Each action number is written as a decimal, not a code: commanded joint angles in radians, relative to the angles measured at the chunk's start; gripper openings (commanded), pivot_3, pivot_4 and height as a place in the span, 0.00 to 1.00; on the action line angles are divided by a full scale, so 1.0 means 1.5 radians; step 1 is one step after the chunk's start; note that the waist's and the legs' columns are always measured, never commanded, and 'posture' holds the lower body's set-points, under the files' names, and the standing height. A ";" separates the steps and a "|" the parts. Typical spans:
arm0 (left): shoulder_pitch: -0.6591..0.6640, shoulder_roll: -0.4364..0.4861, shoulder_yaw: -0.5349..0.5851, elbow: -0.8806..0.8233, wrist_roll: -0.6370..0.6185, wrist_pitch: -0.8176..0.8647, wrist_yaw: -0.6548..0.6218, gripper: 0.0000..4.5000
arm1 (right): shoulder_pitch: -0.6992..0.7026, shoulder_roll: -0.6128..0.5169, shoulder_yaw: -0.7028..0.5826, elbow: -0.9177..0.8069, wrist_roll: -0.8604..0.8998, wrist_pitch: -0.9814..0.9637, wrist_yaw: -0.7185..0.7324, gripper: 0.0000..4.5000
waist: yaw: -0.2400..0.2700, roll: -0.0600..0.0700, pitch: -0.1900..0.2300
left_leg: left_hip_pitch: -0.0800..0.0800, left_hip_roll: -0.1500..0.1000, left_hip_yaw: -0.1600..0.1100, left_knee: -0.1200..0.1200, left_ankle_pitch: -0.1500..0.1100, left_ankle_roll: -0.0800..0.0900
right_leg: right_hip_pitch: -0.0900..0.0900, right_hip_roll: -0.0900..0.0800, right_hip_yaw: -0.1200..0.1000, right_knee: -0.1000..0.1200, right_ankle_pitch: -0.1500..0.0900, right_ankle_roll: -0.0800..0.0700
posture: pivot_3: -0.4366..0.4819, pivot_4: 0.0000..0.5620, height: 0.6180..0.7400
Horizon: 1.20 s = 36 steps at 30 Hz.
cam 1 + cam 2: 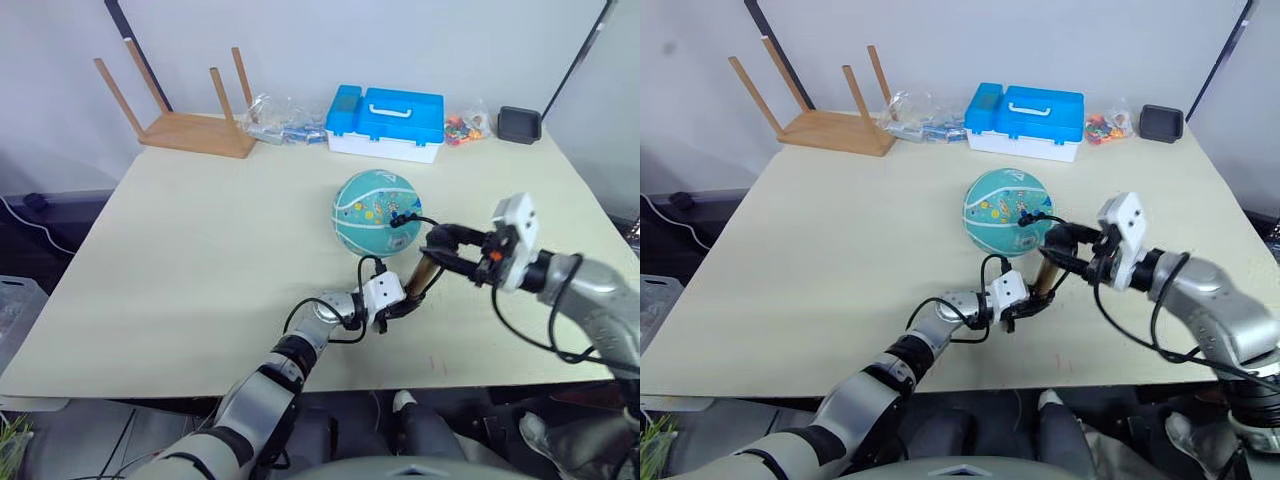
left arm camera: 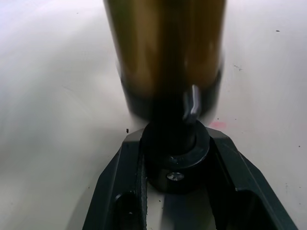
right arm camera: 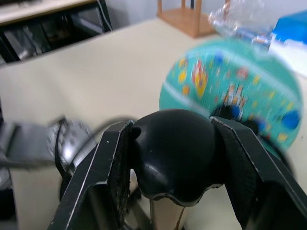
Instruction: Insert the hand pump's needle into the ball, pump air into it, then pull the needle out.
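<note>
Left gripper (image 1: 398,304) pinching hand pump (image 1: 420,272) base cap; right gripper (image 1: 447,248) clamped on T-handle. Needle in ball (image 1: 376,212), probably. Pump rigid, smooth; hold caps, not barrel.

It looked like a lab or test room set up for robot trials rather than a home. A large plain beige table (image 1: 180,260) stood against a bare white wall. Along its far edge lay unrelated props: an upturned wooden stool (image 1: 190,125), a blue-and-white plastic case with a handle (image 1: 388,122), clear bags of small colourful items (image 1: 465,127) and a small black tray (image 1: 519,124). Loose black cables (image 1: 25,215) trailed beside the table.
</note>
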 commanded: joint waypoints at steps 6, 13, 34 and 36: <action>0.030 0.025 -0.017 0.051 0.036 0.033 -0.009 0.24 | -0.010 -0.001 -0.009 0.014 -0.035 0.050 0.005 0.46 | 0.001 0.002 0.000 | 0.000 0.001 0.000 0.000 0.000 0.000 | 0.000 0.001 0.000 0.000 0.000 0.000 | 0.48 0.27 1.00; 0.020 0.015 -0.018 0.062 0.035 0.036 -0.007 0.24 | -0.080 -0.086 -0.176 -0.089 0.107 0.166 -0.008 0.46 | 0.006 0.008 0.009 | -0.004 -0.001 0.000 0.002 0.000 0.000 | -0.003 -0.001 0.000 0.000 0.000 0.000 | 0.48 0.27 1.00; 0.032 0.018 -0.032 0.052 0.045 0.026 -0.031 0.24 | -0.157 -0.198 -0.270 -0.120 0.287 0.318 -0.106 0.46 | 0.019 0.006 0.012 | -0.016 -0.002 -0.001 0.006 0.000 0.000 | -0.012 -0.004 -0.002 0.001 0.003 -0.002 | 0.48 0.27 1.00; 0.039 0.021 -0.034 0.043 0.045 0.026 -0.035 0.24 | -0.094 -0.168 -0.209 -0.123 0.227 0.288 -0.102 0.46 | 0.018 0.005 0.010 | -0.015 -0.002 0.000 0.006 0.000 0.000 | -0.012 -0.004 -0.001 0.001 0.003 -0.002 | 0.48 0.27 1.00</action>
